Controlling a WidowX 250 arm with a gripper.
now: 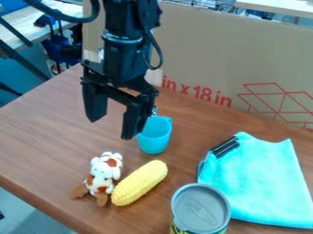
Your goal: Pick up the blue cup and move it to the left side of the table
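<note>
The black gripper (111, 127) hangs over the table's upper left part, its two fingers spread apart with nothing between them. Just right of and partly behind its right finger stands a blue cup (155, 136), upright. Whether finger and cup touch, I cannot tell. Below the gripper lies a small white and brown plush animal (105, 172). Beside the plush, on its right, a yellow corn cob (140, 183) lies at a slant.
A turquoise cloth (261, 179) with a black clip (224, 146) is spread at the right. A can (200, 209) stands at the front edge of the view. Behind the brown table (45, 132) rises a cardboard panel (220, 55).
</note>
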